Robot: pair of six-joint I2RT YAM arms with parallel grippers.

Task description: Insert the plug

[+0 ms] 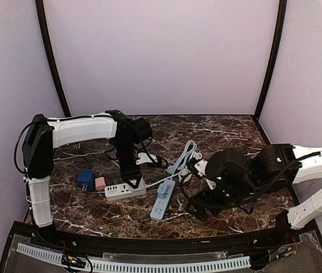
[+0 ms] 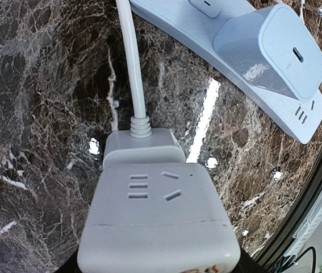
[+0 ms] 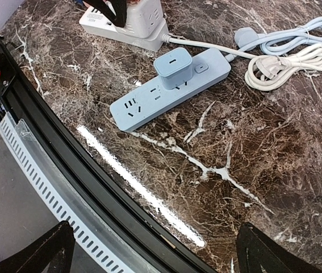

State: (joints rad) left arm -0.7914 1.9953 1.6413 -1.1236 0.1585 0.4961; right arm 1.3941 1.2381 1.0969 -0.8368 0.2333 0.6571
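A white power strip lies left of centre; its cord end shows in the left wrist view. A white cube adapter with socket slots stands on that end and also shows in the right wrist view. My left gripper is down on it, the jaws at its two sides, only dark finger edges showing. A blue power strip carries a blue charger. My right gripper is open and empty, hovering over the table's front edge right of the blue strip.
A dark blue cube and a pink cube sit left of the white strip. A blue cord and a coiled white cord lie behind the blue strip. A black rail runs along the front edge.
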